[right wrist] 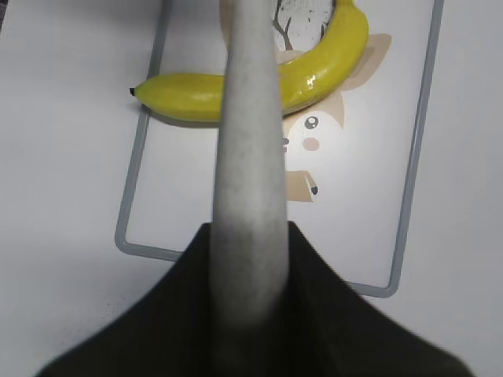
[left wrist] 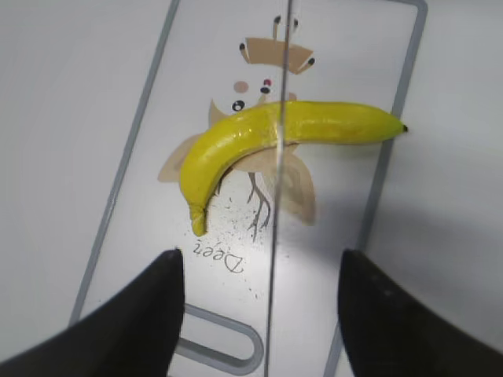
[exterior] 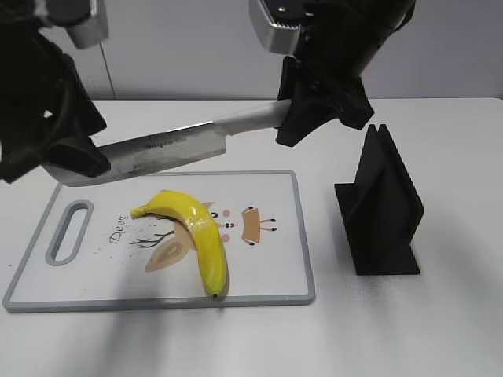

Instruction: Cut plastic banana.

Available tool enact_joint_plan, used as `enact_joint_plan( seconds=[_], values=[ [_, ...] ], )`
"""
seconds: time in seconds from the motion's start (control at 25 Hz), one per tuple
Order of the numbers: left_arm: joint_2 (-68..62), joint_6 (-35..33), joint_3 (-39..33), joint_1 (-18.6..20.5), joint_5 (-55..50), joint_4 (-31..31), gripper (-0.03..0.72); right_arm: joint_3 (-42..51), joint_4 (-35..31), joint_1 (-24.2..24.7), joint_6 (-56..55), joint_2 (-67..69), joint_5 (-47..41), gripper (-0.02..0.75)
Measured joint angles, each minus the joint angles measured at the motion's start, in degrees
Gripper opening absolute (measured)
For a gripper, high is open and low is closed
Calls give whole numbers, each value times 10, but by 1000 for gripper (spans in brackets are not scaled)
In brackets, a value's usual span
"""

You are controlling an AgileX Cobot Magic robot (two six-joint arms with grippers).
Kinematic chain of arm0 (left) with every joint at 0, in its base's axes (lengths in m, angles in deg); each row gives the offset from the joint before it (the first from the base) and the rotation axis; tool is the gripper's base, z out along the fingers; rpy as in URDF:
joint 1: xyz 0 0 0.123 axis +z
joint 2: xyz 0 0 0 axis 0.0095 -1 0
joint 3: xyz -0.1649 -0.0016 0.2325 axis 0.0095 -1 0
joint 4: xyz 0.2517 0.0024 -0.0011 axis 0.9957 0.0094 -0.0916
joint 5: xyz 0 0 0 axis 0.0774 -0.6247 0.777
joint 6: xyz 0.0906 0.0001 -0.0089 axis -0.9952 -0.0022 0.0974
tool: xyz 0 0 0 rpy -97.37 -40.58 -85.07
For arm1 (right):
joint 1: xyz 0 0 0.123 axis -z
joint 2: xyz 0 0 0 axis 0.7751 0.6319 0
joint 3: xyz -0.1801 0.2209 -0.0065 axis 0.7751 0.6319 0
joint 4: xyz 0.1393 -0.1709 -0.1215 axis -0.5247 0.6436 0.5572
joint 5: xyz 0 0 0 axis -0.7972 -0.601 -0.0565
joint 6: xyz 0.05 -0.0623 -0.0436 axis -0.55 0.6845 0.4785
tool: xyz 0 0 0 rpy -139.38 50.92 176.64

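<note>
The plastic banana (exterior: 196,228) lies whole on the white cutting board (exterior: 267,275), curved, with its dark tip at the front edge. My right gripper (exterior: 302,114) is shut on the pale handle of a knife (exterior: 157,149) and holds it level above the board's back edge. The blade points left. My left gripper (exterior: 75,157) is open at the blade's tip, one finger on each side. In the left wrist view the blade's thin spine (left wrist: 271,275) runs between the fingers (left wrist: 259,263) and over the banana (left wrist: 330,122). The right wrist view shows the handle (right wrist: 247,157) above the banana (right wrist: 189,94).
A black knife block (exterior: 381,204) stands on the white table to the right of the board. The board has a grey rim, a handle slot (exterior: 69,232) at its left end and a printed deer picture.
</note>
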Motion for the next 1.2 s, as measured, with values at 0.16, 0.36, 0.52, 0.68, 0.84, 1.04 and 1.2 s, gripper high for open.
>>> enact_joint_plan(
  seconds=[0.16, 0.36, 0.52, 0.68, 0.84, 1.04, 1.2],
  values=[
    [-54, -5, 4, 0, 10, 11, 554, 0, 0, 0, 5, 0, 0, 190],
    [-69, -8, 4, -1, 29, 14, 100, -1, 2, 0, 3, 0, 13, 189],
    [-73, -12, 4, -1, 35, 19, -8, -3, 4, 0, 2, 11, 24, 189],
    [-95, -14, 4, -1, 35, 27, -8, -4, 11, 0, -9, 44, 24, 189],
    [-148, -14, 4, -1, 64, 20, -8, -4, 40, 0, -31, 87, 36, 190],
    [-251, -21, 2, -1, 116, -2, -8, -4, 77, 0, -75, 170, 49, 192],
    [-292, -31, -6, 0, 143, -25, -4, -13, 91, 0, -91, 218, 44, 202]
  ],
)
